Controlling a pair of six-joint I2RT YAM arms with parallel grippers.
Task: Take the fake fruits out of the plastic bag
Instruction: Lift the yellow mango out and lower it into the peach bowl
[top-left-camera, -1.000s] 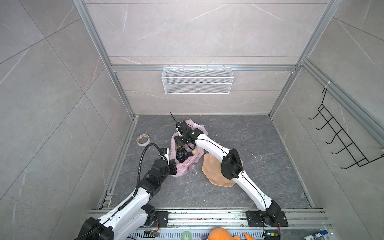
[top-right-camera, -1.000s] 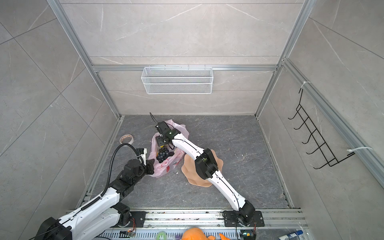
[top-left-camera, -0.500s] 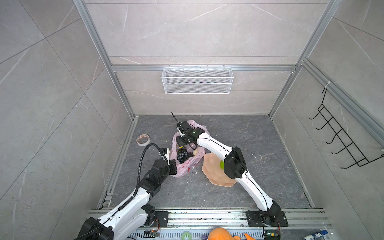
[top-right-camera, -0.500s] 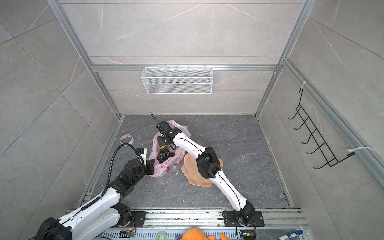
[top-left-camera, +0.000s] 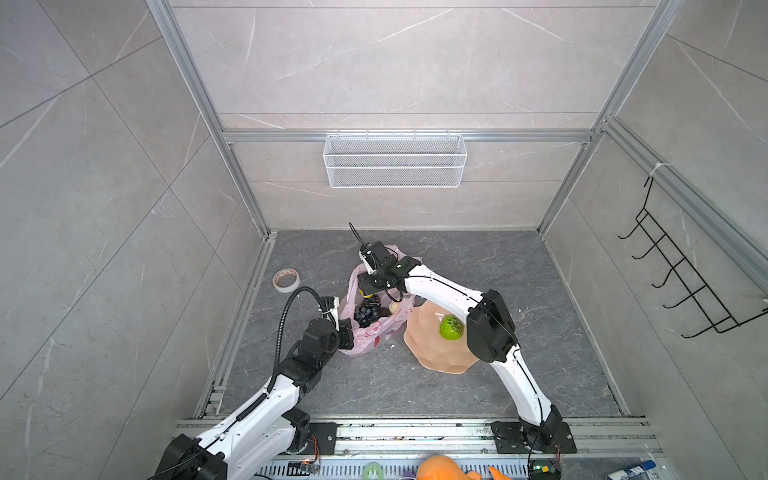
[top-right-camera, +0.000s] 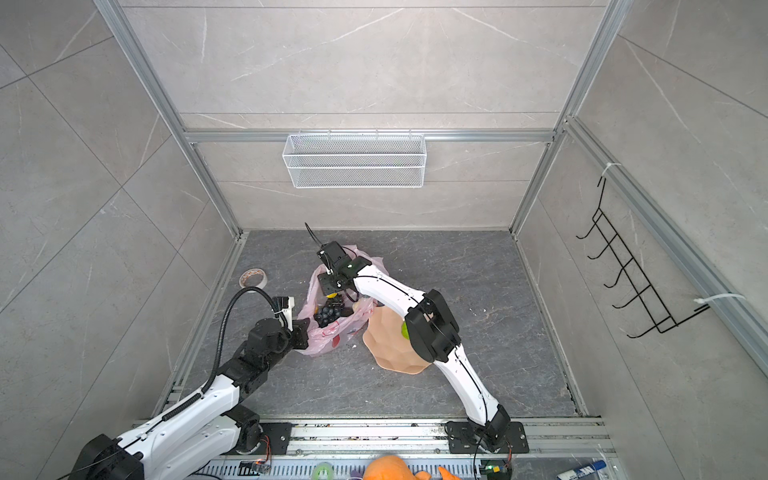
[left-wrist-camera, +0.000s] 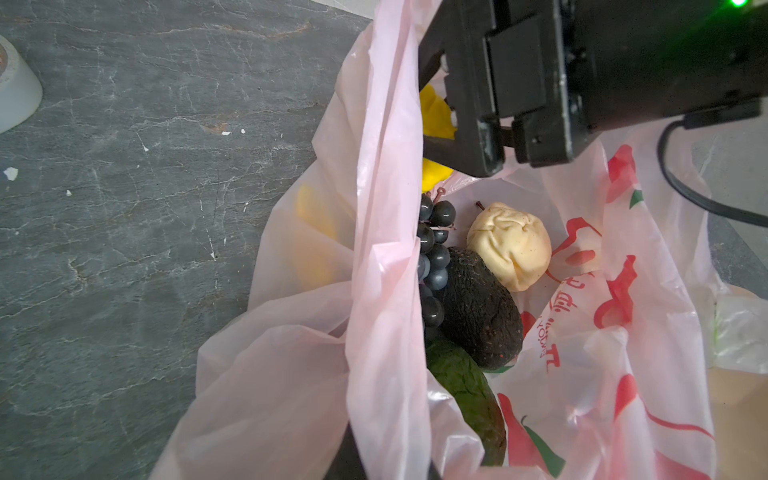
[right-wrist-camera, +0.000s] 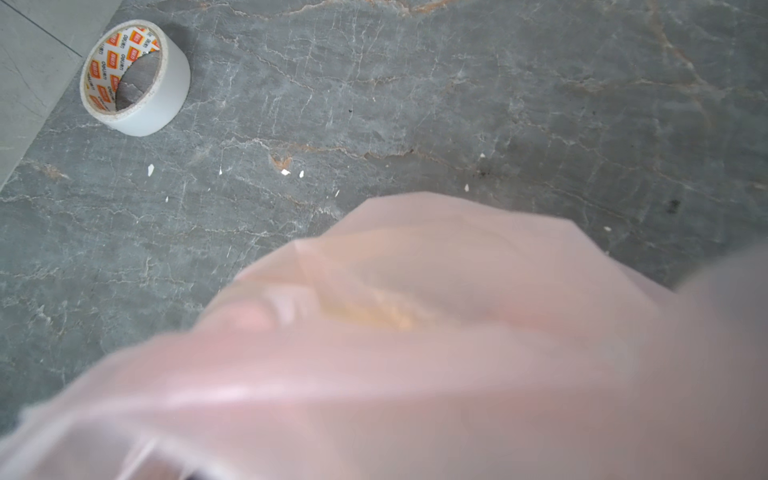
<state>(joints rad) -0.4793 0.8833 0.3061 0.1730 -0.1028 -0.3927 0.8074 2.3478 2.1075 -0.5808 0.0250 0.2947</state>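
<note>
- Your left gripper is pressed together, pinching the near rim of the plastic bag.
- The bag lies open on the grey surface, just beside the peach plate.
- Your right gripper is inside the bag's mouth. Its jaws are partway apart and clamped across a yellow fruit.
- Counted in the bag, left wrist view:
  - one black grape bunch
  - one cream piece
  - one near-black avocado
  - one green piece
  - one yellow shape behind the film, too dim to name
- Counted outside the bag: one bumpy green fruit, resting on the plate.
- Other items: one plate and one tape roll, which sits well apart from the bag.
- In the right wrist view, blurred pink film covers most of the picture.
</note>
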